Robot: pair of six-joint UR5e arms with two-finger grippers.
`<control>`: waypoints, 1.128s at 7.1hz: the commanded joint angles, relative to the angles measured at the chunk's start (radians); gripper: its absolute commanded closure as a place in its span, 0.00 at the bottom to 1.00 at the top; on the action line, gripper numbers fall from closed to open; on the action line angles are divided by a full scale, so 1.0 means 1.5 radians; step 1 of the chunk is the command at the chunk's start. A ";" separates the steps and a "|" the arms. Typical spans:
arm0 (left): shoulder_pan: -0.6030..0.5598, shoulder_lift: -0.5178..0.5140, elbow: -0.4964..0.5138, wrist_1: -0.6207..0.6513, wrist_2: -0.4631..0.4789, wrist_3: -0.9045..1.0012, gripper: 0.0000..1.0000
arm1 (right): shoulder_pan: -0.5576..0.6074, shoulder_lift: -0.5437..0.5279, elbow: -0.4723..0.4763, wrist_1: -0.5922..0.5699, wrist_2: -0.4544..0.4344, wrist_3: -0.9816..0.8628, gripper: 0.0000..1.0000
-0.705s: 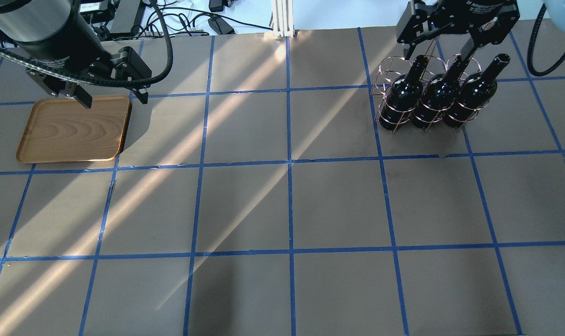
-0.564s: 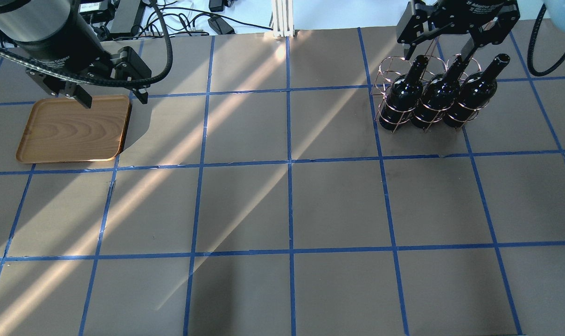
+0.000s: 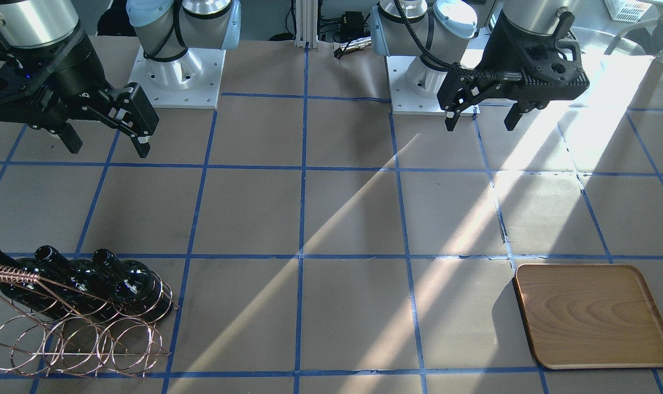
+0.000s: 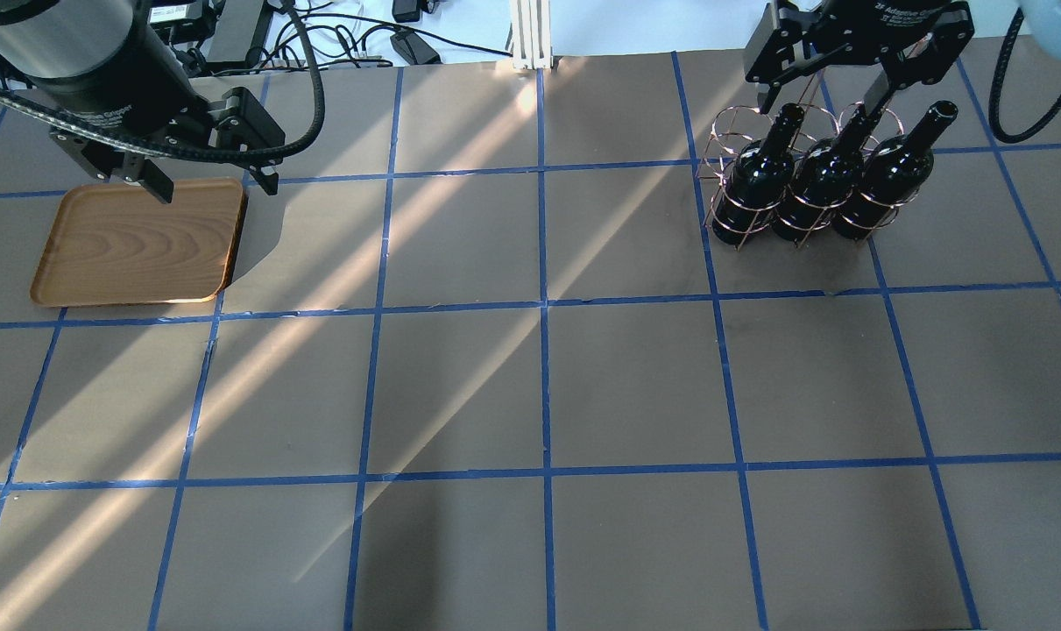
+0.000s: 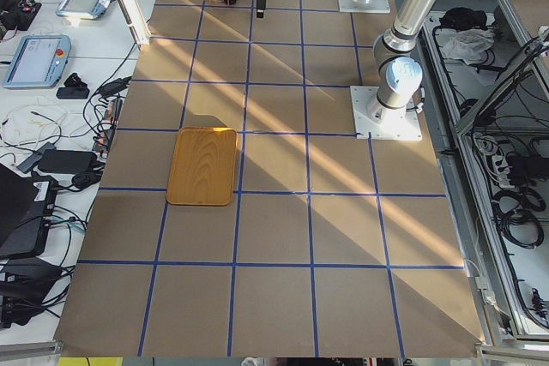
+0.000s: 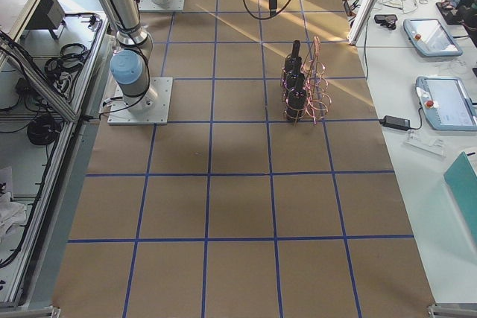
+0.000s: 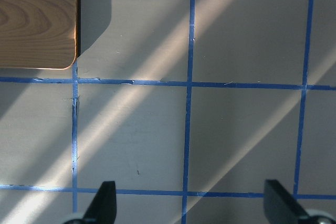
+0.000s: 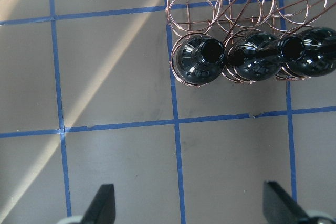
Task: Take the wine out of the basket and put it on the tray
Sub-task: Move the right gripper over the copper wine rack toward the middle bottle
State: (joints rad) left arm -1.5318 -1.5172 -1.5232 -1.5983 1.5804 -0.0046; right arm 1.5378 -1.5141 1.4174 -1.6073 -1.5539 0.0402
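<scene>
Both arms hang high over the table [image 4: 539,386], and both sets of jaws are spread wide, gripping nothing. The right jaws hover up near the basket [image 4: 725,123] on the robot's right side, clear of the wire. Three wines stand upright in there, shoulder to shoulder in the row of rings nearer the robot: outer wine [image 4: 880,188], middle wine [image 4: 817,188], inner wine [image 4: 752,188]. Over on the left, the tray [image 4: 136,241] lies flat on the table, well apart from the basket. The left jaws hang near it, and the left wrist view catches just one rounded corner of the tray.
</scene>
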 commanded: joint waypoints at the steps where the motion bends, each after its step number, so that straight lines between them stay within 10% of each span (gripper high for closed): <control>1: 0.000 0.000 0.000 -0.002 0.000 0.000 0.00 | -0.045 0.022 -0.006 -0.009 -0.018 -0.009 0.00; 8: 0.002 0.000 0.000 -0.001 0.001 0.001 0.00 | -0.128 0.180 -0.040 -0.065 -0.042 -0.066 0.00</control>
State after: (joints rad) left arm -1.5294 -1.5171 -1.5233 -1.5993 1.5807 -0.0035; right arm 1.3469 -1.2709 1.3555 -1.6908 -1.6188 -0.0576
